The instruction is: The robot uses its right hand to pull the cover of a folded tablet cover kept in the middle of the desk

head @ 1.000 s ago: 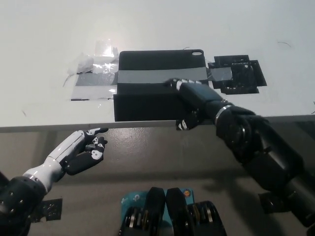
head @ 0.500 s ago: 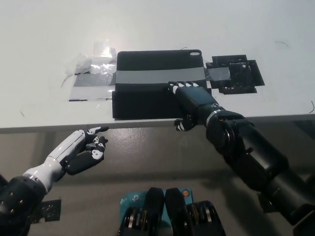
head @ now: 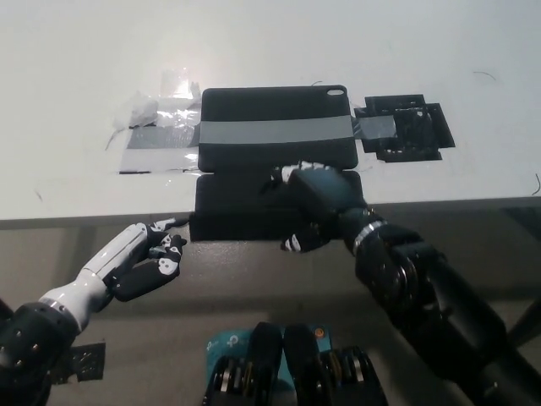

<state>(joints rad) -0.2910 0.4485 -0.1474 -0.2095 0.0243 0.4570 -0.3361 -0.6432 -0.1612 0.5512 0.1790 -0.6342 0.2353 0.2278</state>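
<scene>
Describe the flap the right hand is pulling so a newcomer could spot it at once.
Start at the white desk and find the black tablet cover taped down at its middle by a grey strip. The flap is the plain black panel nearest the desk's front edge, overhanging it slightly, under the right hand. Unlike the upper part, no tape crosses it.

The flat black tablet cover [head: 275,139] looks matt and smooth, like soft plastic or leatherette, crossed by a dull grey strip of tape [head: 275,132]. Its pulled-out front flap [head: 237,203] has the same matt black finish. The white bench [head: 270,51] is smooth with a faint sheen. Crinkled clear plastic tape [head: 161,110] on it glints glossy, while the black tape patch [head: 406,131] looks dull. The black right hand [head: 317,203] and white left hand [head: 144,258] are hard, slightly shiny plastic.
</scene>
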